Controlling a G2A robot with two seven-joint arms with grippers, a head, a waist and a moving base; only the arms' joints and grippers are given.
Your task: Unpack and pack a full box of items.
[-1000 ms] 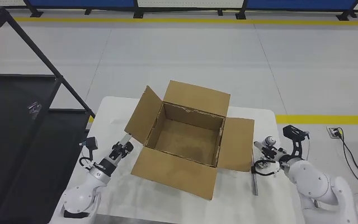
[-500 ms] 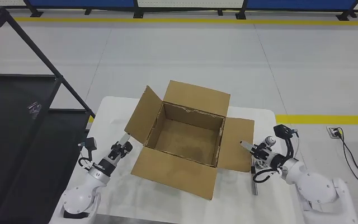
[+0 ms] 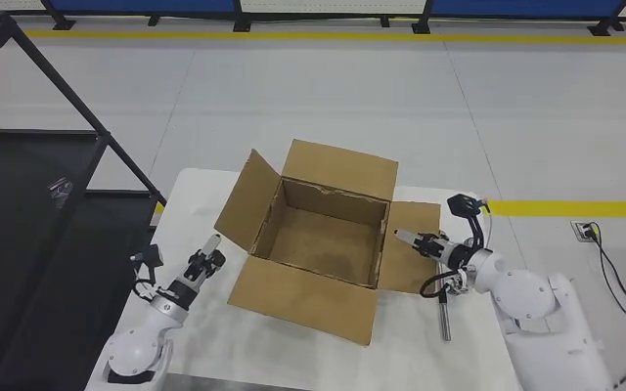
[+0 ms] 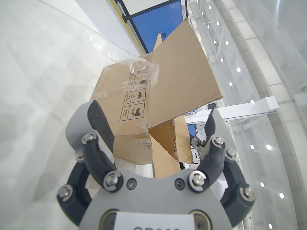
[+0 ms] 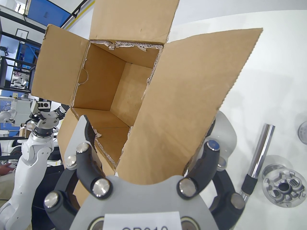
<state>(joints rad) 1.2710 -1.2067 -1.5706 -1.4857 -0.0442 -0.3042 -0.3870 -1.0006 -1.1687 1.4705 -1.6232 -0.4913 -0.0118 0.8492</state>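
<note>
The brown cardboard box (image 3: 323,235) stands open mid-table with all its flaps spread, and its inside looks empty. My right gripper (image 3: 409,238) is at the box's right flap (image 3: 411,256). In the right wrist view that gripper (image 5: 153,125) is open, one finger on each side of the flap (image 5: 191,92). Near the box's left flap (image 3: 243,200), my left gripper (image 3: 205,258) sits low over the table. In the left wrist view this gripper (image 4: 156,123) is open with nothing between its fingers, pointing at the box's outer corner (image 4: 134,101).
A metal rod (image 3: 443,315) lies on the white table (image 3: 293,362) right of the box. The rod (image 5: 260,154) has a grey gear-like part (image 5: 281,187) beside it. A black rack (image 3: 59,254) stands left of the table.
My right arm has swung left from the table's right edge to the box's right flap. The box has shifted left a little. My left gripper has drawn back slightly.
</note>
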